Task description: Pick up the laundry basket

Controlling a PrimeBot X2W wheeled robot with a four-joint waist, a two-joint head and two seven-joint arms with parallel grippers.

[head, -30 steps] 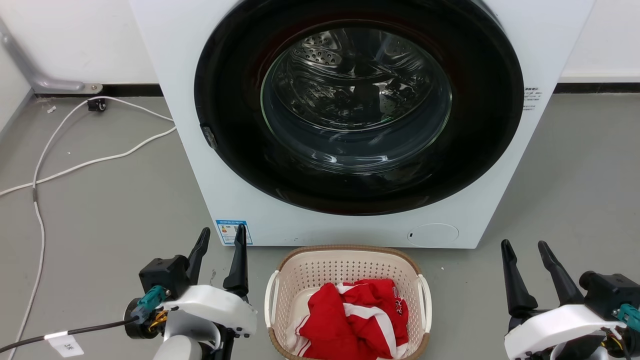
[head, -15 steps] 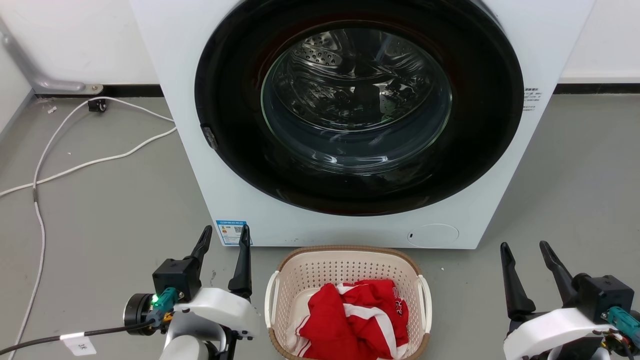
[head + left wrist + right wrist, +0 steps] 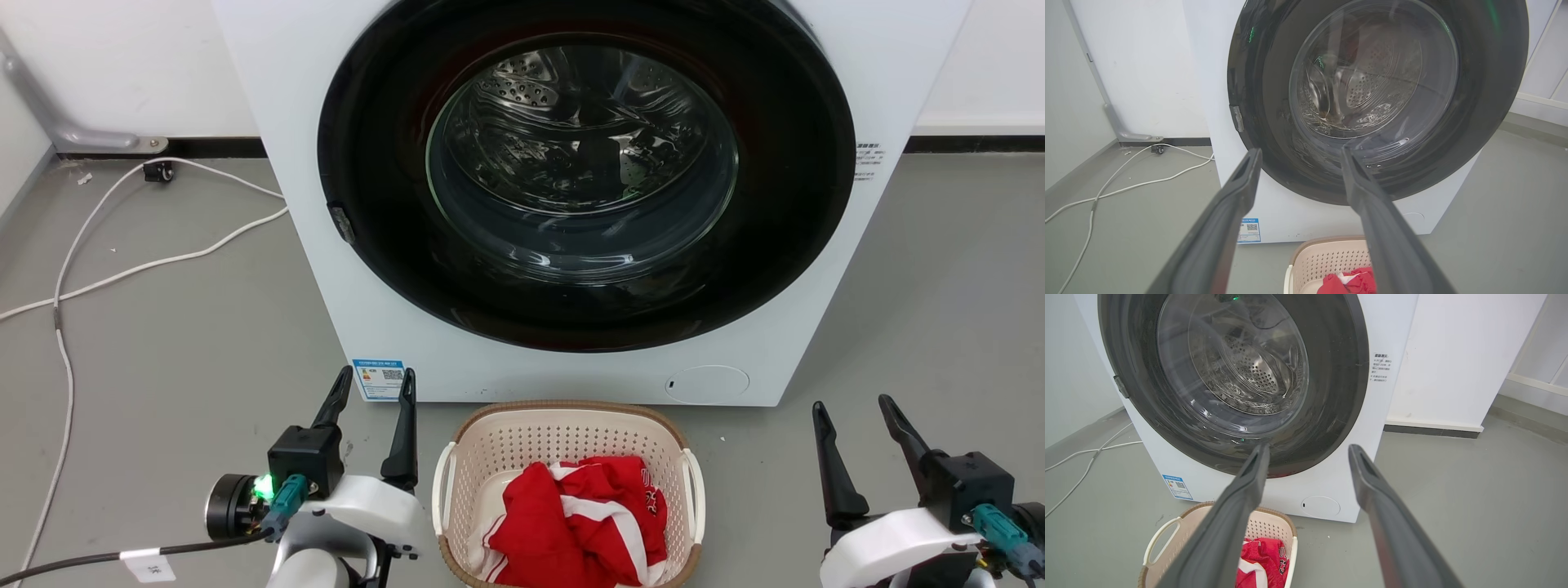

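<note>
The laundry basket is cream perforated plastic with a brown rim and white side handles. It sits on the grey floor just before the washing machine, holding red and white clothing. My left gripper stands open to the basket's left, above the floor, fingers pointing at the machine. Well to the basket's right, my right gripper is open too. Both are empty and apart from the basket. The basket shows at the bottom of the left wrist view, and the basket at the lower left of the right wrist view.
A white front-loading washing machine with a shut dark round door stands right behind the basket. White cables trail across the floor at the left. Bare grey floor lies on the right, and a white wall beyond.
My left gripper has shifted right toward the basket and its wrist has turned. My right gripper has turned slightly in place. The basket has not moved.
</note>
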